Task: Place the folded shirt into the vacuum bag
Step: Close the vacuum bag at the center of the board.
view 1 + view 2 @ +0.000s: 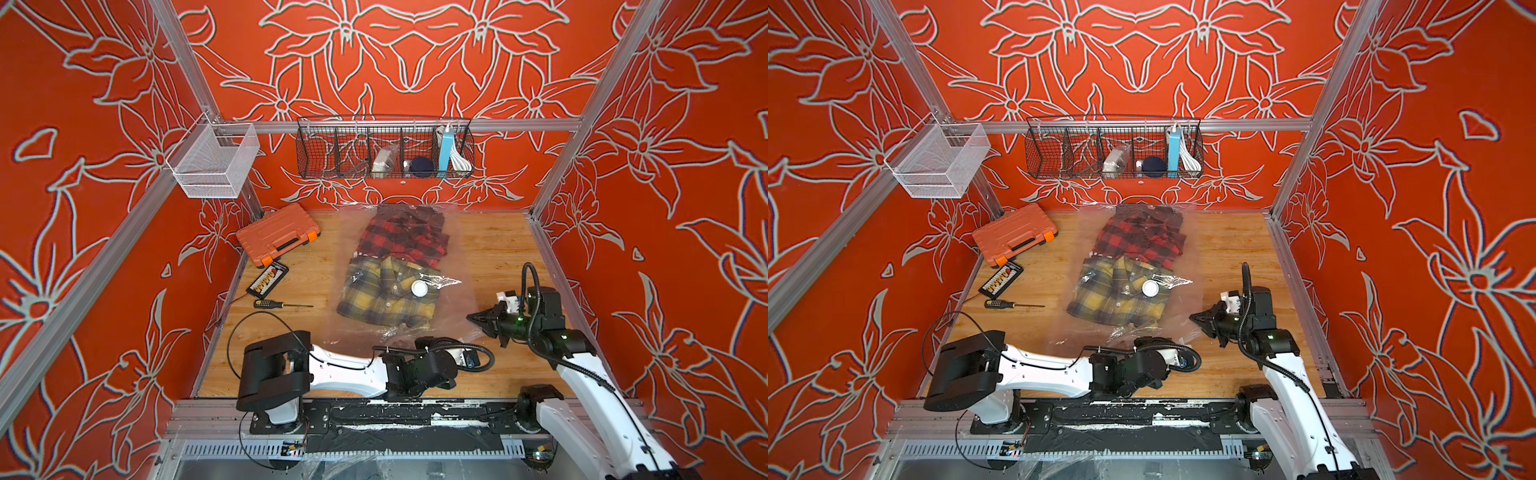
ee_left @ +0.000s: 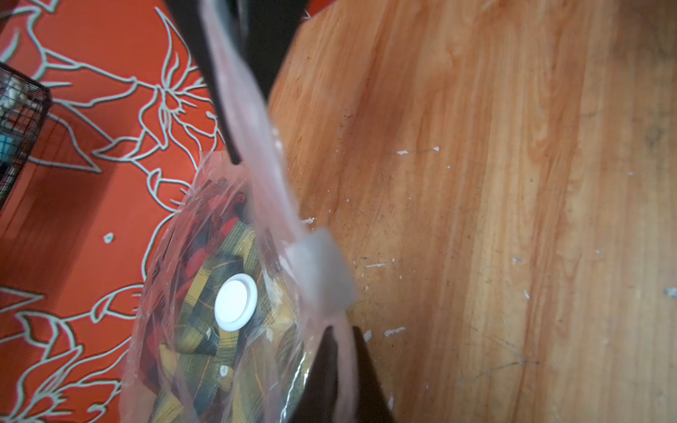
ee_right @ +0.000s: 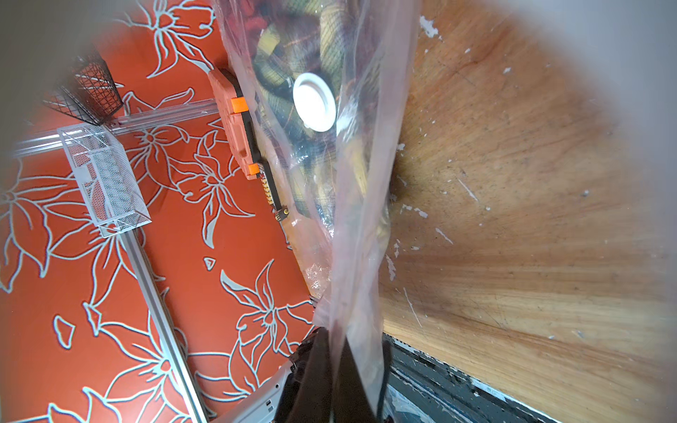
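Pinching the vacuum bag [image 1: 455,266] at its near edge are the left end effector [image 2: 342,329] and right end effector [image 3: 335,333].

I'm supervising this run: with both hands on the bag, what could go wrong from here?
The left hand and right hand pinch only the thin mouth edge of the vacuum bag; pulling could slip or tear it. The yellow plaid shirt lies close to that mouth and might creep out or foul the seal.

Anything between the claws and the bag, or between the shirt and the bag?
Nothing visible. The left claw and right claw are shut on the bag's near edge, and the yellow shirt and red shirt already lie inside it.
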